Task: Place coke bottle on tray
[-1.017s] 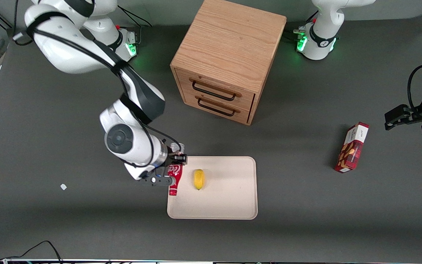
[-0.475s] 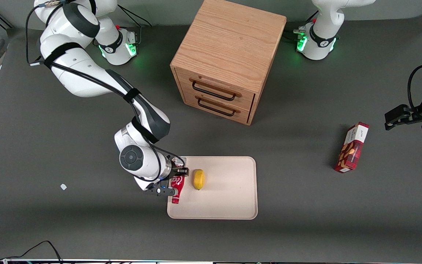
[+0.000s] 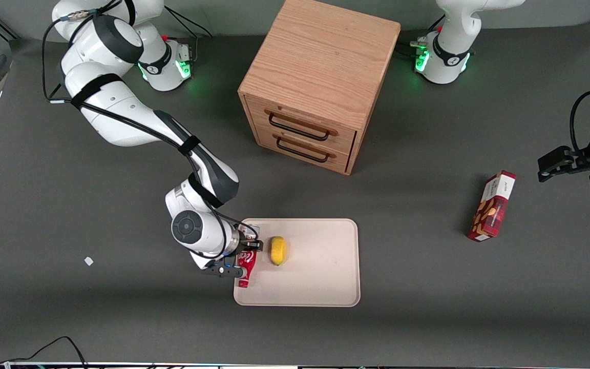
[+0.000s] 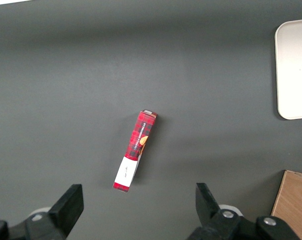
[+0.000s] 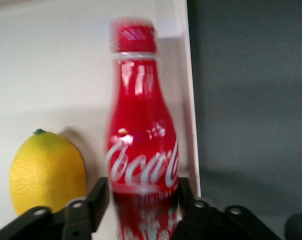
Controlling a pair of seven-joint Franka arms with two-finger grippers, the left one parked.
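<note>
Claw (image 5: 143, 197) releases glossy red coke bottle (image 5: 140, 150) | over smooth cream tray (image 3: 320, 279) edge | beside lemon (image 5: 47, 170)

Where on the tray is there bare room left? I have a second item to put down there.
The tray is bare from the lemon toward the parked arm's end, and along the rim nearest the front camera. It is crowded at the working arm's end: the hand, opening around the coke bottle, lets it go by that rim, right beside the lemon.

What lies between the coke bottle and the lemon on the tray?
Only bare tray, seen in the right wrist view: gripper is releasing the coke bottle close beside the lemon.
</note>
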